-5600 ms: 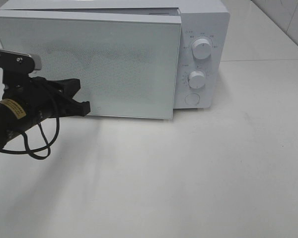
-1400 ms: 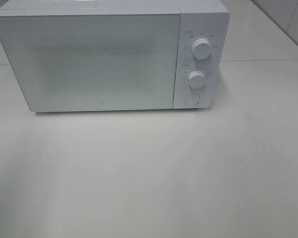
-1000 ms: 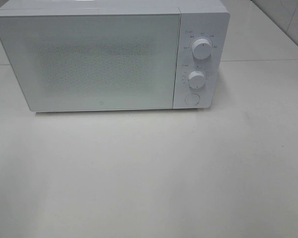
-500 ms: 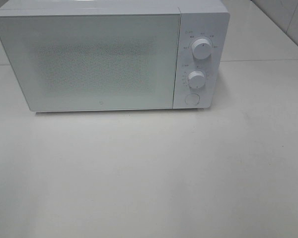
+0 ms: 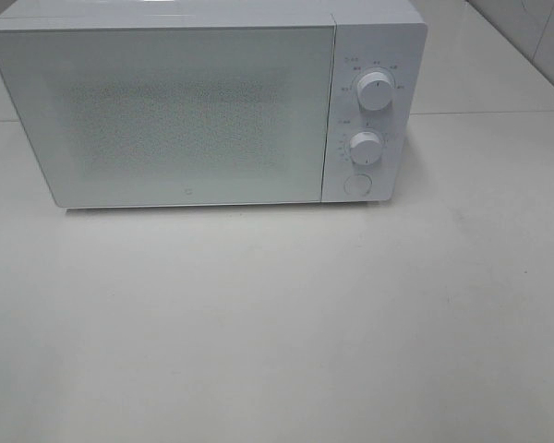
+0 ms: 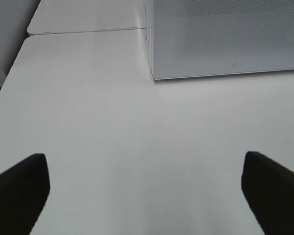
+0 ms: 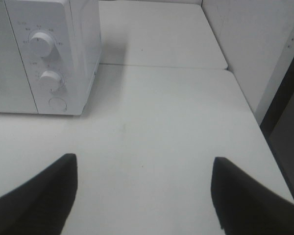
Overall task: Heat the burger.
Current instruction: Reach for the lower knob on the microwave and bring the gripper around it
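Note:
The burger is out of view in every frame. A white microwave [image 5: 212, 101] stands at the back of the table with its frosted door [image 5: 175, 115] shut. It also shows in the left wrist view [image 6: 225, 39] and the right wrist view [image 7: 44, 54]. Neither arm shows in the exterior high view. My left gripper [image 6: 147, 196] is open and empty over the bare table, in front of the microwave's left corner. My right gripper [image 7: 144, 196] is open and empty over the table to the right of the microwave.
The microwave has two white knobs [image 5: 375, 91] [image 5: 366, 147] and a round button [image 5: 355, 185] on its right panel. The white table [image 5: 286, 323] stretches in front. A wall and a dark gap [image 7: 284, 112] lie past the table's right edge.
The microwave door was ajar 5.6 s ago with my left gripper by it. It is shut now, and the left arm has left the exterior high view. Over the last second nothing has moved.

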{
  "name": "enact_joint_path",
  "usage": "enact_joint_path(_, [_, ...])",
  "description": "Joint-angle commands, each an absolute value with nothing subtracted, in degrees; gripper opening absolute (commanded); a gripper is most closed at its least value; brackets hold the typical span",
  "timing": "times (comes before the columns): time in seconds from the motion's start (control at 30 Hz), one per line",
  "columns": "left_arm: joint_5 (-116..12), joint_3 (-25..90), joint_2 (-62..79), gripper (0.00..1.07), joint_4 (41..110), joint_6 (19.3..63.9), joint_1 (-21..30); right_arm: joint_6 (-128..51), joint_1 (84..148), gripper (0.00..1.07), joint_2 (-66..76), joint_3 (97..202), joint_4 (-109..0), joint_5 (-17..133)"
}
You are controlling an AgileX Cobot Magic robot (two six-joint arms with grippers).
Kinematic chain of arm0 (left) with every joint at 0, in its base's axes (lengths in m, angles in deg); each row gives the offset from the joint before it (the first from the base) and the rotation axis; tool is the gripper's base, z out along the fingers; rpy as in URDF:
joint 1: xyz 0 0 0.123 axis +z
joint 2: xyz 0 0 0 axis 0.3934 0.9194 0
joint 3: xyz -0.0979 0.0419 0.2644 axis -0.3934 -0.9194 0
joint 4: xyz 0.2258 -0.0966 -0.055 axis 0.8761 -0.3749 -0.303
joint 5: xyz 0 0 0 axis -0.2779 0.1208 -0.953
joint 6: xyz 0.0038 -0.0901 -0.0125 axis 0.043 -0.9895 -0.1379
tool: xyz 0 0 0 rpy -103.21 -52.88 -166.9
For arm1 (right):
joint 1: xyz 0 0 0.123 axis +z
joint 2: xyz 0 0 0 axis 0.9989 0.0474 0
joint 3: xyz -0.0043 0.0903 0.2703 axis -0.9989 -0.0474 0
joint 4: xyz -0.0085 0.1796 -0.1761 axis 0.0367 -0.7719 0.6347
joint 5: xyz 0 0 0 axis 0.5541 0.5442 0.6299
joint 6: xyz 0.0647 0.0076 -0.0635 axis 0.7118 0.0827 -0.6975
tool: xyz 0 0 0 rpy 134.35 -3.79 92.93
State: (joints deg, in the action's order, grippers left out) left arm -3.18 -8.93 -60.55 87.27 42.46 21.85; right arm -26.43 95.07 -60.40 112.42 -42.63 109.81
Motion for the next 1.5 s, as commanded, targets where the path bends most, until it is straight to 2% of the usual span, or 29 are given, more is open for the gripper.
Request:
enact_joint_path(0.03, [-3.7, -9.0, -61.9, 1.00, 87.1, 42.3, 22.1, -26.8, 94.7, 0.73, -56.2, 112.8, -38.8, 100.5])
enact_joint_path(0.2, [-3.7, -9.0, -61.9, 1.00, 87.1, 42.3, 22.1, -26.5, 94.7, 0.73, -51.9, 112.8, -34.8, 93.9])
enact_joint_path(0.63, [-3.7, -9.0, -61.9, 1.00, 87.1, 42.3, 22.1, -20.4, 94.7, 0.77, -39.1, 112.3, -34.9, 73.0])
enact_joint_path(0.83, [-3.7, -9.0, -61.9, 1.00, 87.1, 42.3, 22.1, -20.1, 94.7, 0.76, -32.0, 107.7, -35.0, 58.2])
enact_joint_path(1.1, [-3.7, -9.0, -61.9, 1.00, 87.1, 42.3, 22.1, -20.0, 94.7, 0.76, -23.3, 104.1, -35.2, 50.6])
enact_joint_path(1.5, [-3.7, -9.0, -61.9, 1.00, 87.1, 42.3, 22.1, -25.3, 94.7, 0.76, -4.3, 103.7, -47.4, 36.4])
